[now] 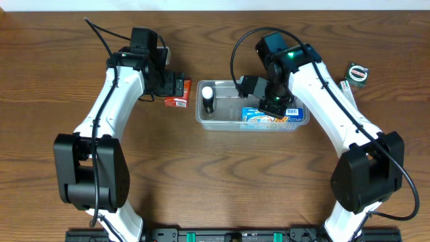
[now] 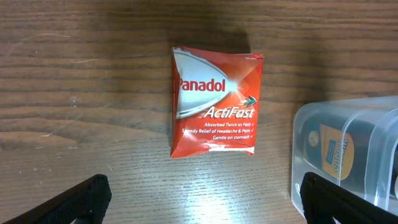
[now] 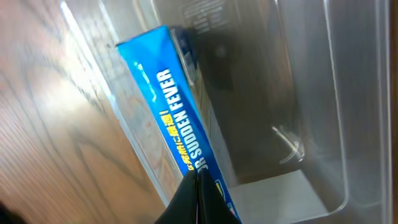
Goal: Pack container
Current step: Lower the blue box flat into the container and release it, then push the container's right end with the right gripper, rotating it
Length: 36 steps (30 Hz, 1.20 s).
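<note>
**Overhead view.** The container [image 1: 218, 125] lies on the wooden table [image 1: 222, 181] at centre, long side running left to right. Inside it, a dark bottle with a white cap [image 1: 207, 97] occupies the left end and a blue box [image 1: 269, 118] the right end, along the near wall. The right gripper [image 1: 272, 105] hangs over the right half of the container, above the blue box. The left gripper [image 1: 176, 86] is positioned over a red packet [image 1: 179, 101], which lies on the table just beside the container's left end. A small dark item [image 1: 358, 72] lies well apart, at the far right.

**Left wrist view.** The red packet [image 2: 214, 102] (printed "Panadol ActiFast") lies flat on the table, apart from the container corner [image 2: 300, 134] at the right edge. Both fingertips [image 2: 74, 200] are spread wide at the lower corners of the frame, with nothing between them and no contact with the packet.

**Right wrist view.** The blue box [image 3: 171, 106] stands on edge against the clear container wall [image 3: 118, 106] on the table side. The fingers [image 3: 186, 198] are pressed together, tip against tip, just in front of the box's lower end. Contact with the box cannot be determined.
</note>
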### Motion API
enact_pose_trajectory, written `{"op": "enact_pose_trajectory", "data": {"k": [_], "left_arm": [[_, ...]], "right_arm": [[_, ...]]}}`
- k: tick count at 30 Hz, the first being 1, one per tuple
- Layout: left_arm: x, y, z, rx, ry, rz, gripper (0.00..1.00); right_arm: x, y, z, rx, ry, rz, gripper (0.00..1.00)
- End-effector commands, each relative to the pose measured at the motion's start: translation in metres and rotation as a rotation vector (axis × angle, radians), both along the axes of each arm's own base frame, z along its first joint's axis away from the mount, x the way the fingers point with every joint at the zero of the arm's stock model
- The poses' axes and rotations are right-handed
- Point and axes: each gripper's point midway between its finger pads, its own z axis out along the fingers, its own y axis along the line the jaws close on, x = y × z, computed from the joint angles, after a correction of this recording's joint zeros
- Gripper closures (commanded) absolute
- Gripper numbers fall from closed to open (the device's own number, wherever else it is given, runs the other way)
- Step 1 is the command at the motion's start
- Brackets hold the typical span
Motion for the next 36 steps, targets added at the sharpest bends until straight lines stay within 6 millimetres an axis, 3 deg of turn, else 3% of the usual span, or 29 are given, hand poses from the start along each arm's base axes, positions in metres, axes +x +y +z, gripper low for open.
{"op": "enact_pose_trajectory", "data": {"k": [1, 8, 14, 21, 29, 33, 36], "left_arm": [[-0.002, 0.000, -0.006, -0.002, 0.020, -0.005, 0.02], [-0.003, 0.000, -0.007, -0.001, 0.024, -0.005, 0.02], [-0.006, 0.001, -0.017, -0.001, 0.025, -0.005, 0.02], [-0.006, 0.001, -0.018, -0.002, 0.024, -0.004, 0.02], [-0.001, 0.000, -0.017, -0.004, 0.005, -0.005, 0.01], [0.000, 0.000, -0.017, -0.004, -0.001, -0.005, 0.14], [0.002, 0.000, -0.016, -0.005, -0.007, -0.006, 0.15]], "right_arm": [[0.001, 0.006, 0.008, 0.038, 0.006, -0.194, 0.99], [0.004, 0.008, 0.028, 0.058, 0.013, -0.407, 0.99], [-0.023, 0.006, 0.031, 0.040, 0.143, -0.573, 0.99], [-0.038, 0.000, 0.020, -0.008, 0.207, -0.669, 0.99], [-0.040, -0.001, -0.009, -0.018, 0.218, -0.688, 0.99], [-0.040, -0.001, -0.018, -0.016, 0.215, -0.688, 0.99], [-0.037, 0.000, -0.022, -0.006, 0.204, -0.687, 0.99]]}}
